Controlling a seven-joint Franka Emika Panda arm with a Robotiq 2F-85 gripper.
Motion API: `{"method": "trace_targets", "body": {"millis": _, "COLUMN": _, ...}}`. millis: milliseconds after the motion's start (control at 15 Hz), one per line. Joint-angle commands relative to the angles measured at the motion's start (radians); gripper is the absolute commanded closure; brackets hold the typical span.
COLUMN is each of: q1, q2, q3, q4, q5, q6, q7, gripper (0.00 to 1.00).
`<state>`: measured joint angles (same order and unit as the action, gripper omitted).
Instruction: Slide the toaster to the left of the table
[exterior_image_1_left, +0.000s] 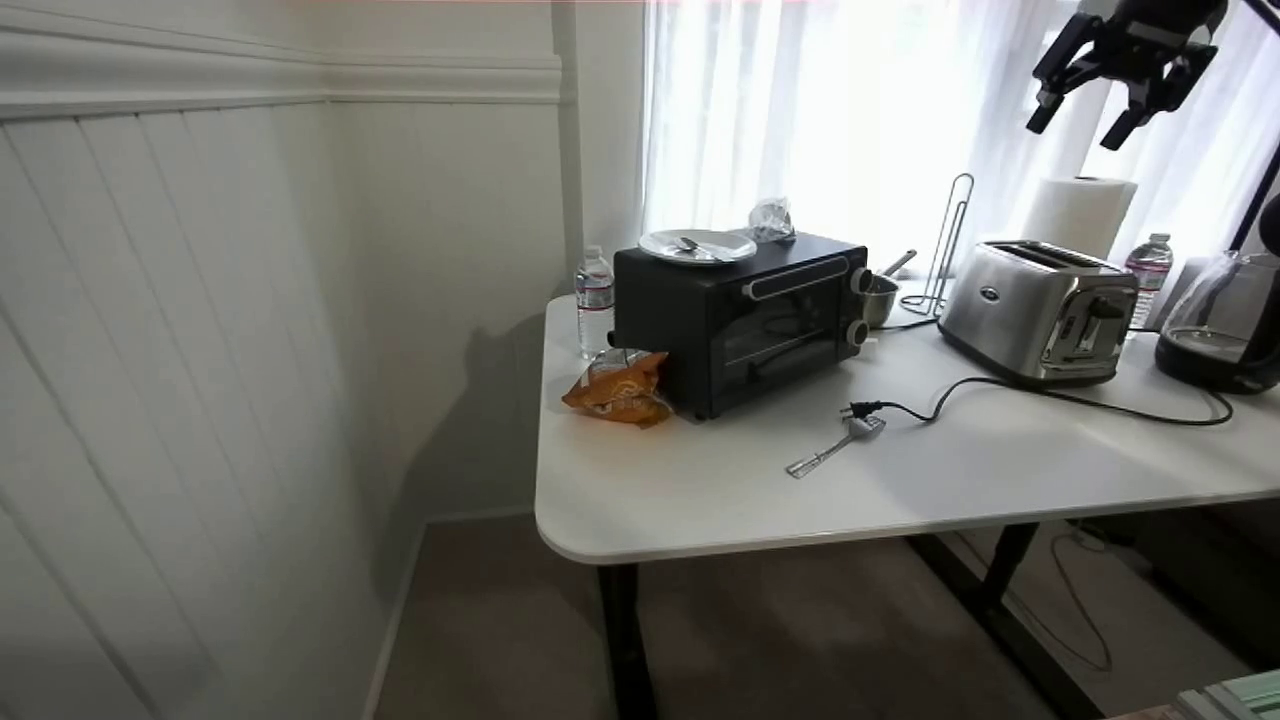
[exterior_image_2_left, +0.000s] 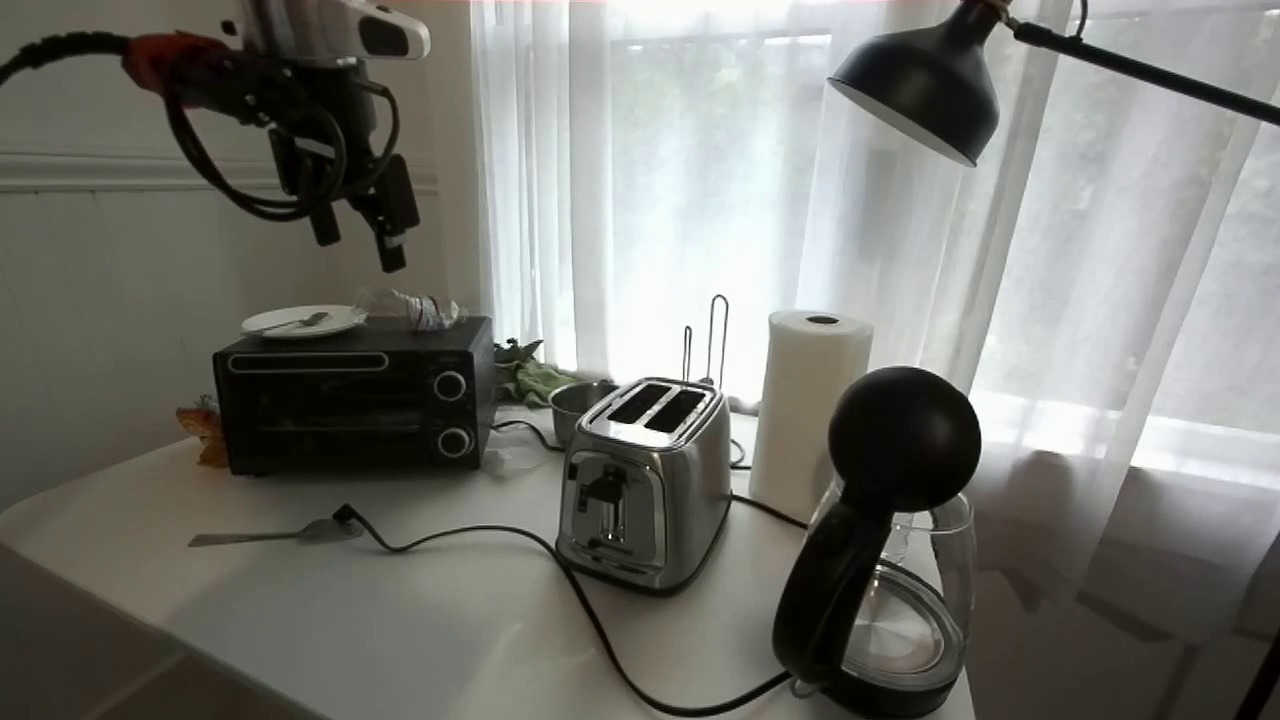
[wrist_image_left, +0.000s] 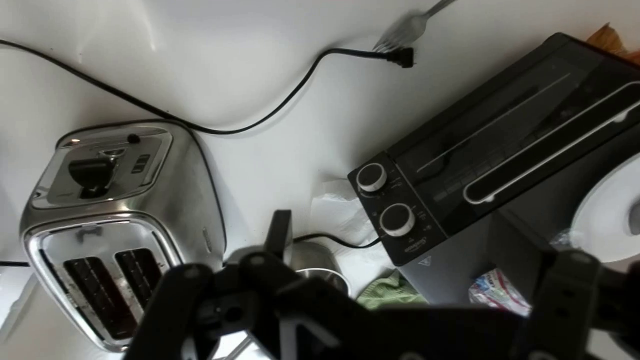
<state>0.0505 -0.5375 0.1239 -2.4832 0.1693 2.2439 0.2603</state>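
Note:
The silver toaster stands upright on the white table. It also shows in an exterior view, lever side toward that camera, and at the left of the wrist view. Its black cord lies across the tabletop, with the plug beside a fork. My gripper is open and empty, high above the table. It also shows in an exterior view. In the wrist view the gripper has its fingers wide apart, over the area between toaster and oven; its body hides part of the toaster.
A black toaster oven stands at the table's far end, with a plate on top. A metal pot sits between oven and toaster. A paper towel roll and a glass kettle stand near the toaster. A fork lies in front.

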Motion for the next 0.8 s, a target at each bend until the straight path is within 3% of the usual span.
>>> {"method": "trace_targets", "body": {"millis": 0, "q1": -0.076, "q2": 0.038, "q3": -0.026, "q4": 0.019, "q5": -0.086, "q6": 0.0, "q7": 0.007, "gripper": 0.0}}
{"method": "trace_targets", "body": {"millis": 333, "q1": -0.155, "q2": 0.118, "q3": -0.09, "q4": 0.031, "q5": -0.156, "q6": 0.063, "q7": -0.016, "gripper": 0.0}}
{"method": "trace_targets", "body": {"millis": 733, "q1": -0.192, "q2": 0.292, "q3": -0.134, "q4": 0.132, "q5": -0.256, "q6": 0.151, "q7": -0.078, "gripper": 0.0}}
